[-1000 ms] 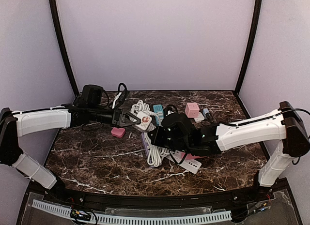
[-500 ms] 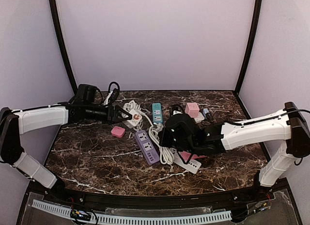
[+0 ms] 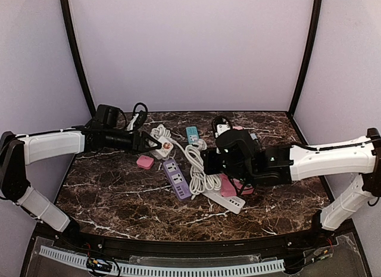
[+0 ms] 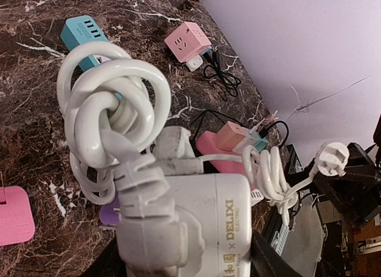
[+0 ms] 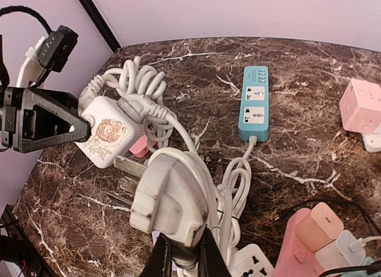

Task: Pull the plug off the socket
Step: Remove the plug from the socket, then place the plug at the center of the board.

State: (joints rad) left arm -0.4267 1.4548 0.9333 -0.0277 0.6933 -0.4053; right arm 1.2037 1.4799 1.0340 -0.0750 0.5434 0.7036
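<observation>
My left gripper (image 3: 153,142) is shut on a white cube socket (image 3: 164,147) with a cartoon face, held above the table at back left. It fills the left wrist view (image 4: 208,223), with its coiled white cable (image 4: 113,104) behind. My right gripper (image 5: 183,246) is shut on a white plug (image 5: 172,199). Its bare prongs (image 5: 128,167) point at the socket (image 5: 110,134) with a gap between them. In the top view the right gripper (image 3: 209,162) holds the plug right of the socket, apart from it. The plug also shows far off in the left wrist view (image 4: 330,155).
On the marble table lie a purple power strip (image 3: 177,179), a small pink block (image 3: 144,162), a teal strip (image 3: 191,134), a white strip (image 3: 229,199), a pink strip (image 3: 229,186) and a bundled white cord (image 3: 199,173). A pink cube socket (image 5: 363,104) sits at the back right.
The plug and socket were together one second ago and are now apart. My right gripper has moved right with the plug; my left gripper has drawn back left with the socket.
</observation>
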